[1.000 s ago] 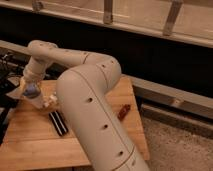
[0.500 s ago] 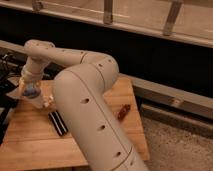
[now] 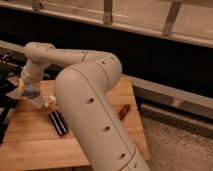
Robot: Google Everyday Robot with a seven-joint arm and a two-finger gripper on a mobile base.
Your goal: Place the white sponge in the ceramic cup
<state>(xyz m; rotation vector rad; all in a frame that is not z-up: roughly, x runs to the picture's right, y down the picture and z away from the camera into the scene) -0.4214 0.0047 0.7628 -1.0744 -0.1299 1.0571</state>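
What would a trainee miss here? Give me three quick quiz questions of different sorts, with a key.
1. True or false: the gripper is over the left part of the table.
2. Which lies nearer the gripper? A) the black object B) the brown object
3. Fill in: the arm bends across the ____ table.

Key: 1 true. 2 A. 3 wooden.

Wooden table (image 3: 30, 147), speckled floor (image 3: 180, 145)
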